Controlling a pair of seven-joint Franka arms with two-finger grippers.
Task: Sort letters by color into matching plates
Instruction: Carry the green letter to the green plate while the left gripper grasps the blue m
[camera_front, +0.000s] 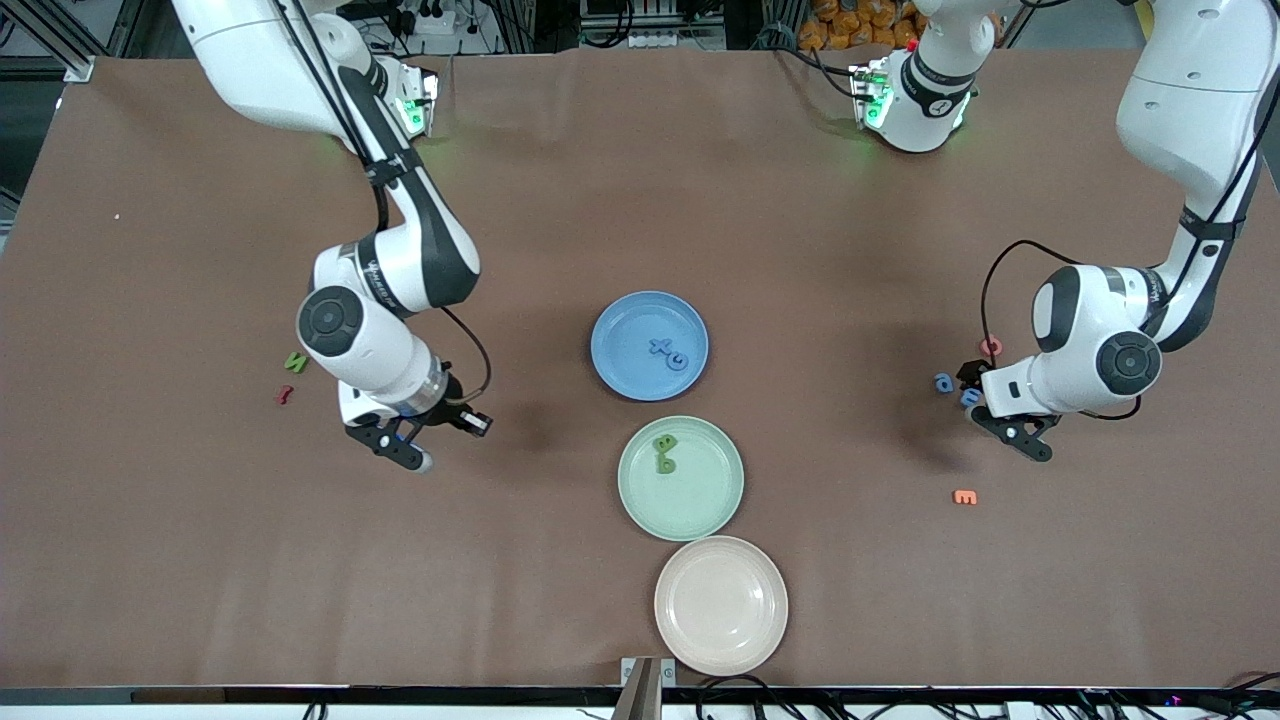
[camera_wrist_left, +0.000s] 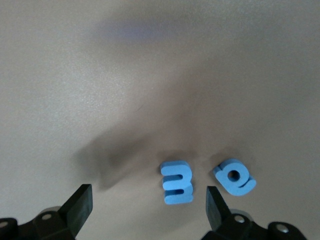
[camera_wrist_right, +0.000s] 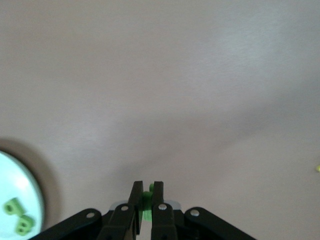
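My right gripper (camera_front: 413, 457) hangs over bare table toward the right arm's end, shut on a small green letter (camera_wrist_right: 146, 201). The left gripper (camera_front: 990, 404) is low over the table at the left arm's end, open, and one blue letter (camera_wrist_left: 176, 182) lies between its fingers. A second blue letter (camera_wrist_left: 234, 176) lies just outside one finger. The blue plate (camera_front: 625, 330) holds two blue letters (camera_front: 668, 352). Nearer the front camera, the mint green plate (camera_front: 700, 500) holds two green letters (camera_front: 665, 453). One more green letter (camera_front: 295, 361) lies beside the right arm.
A beige-pink plate (camera_front: 720, 605) sits nearest the front camera, next to the green plate. A red letter (camera_front: 284, 394) lies by the loose green one. Another red letter (camera_front: 990, 347) and an orange letter (camera_front: 964, 496) lie near the left gripper.
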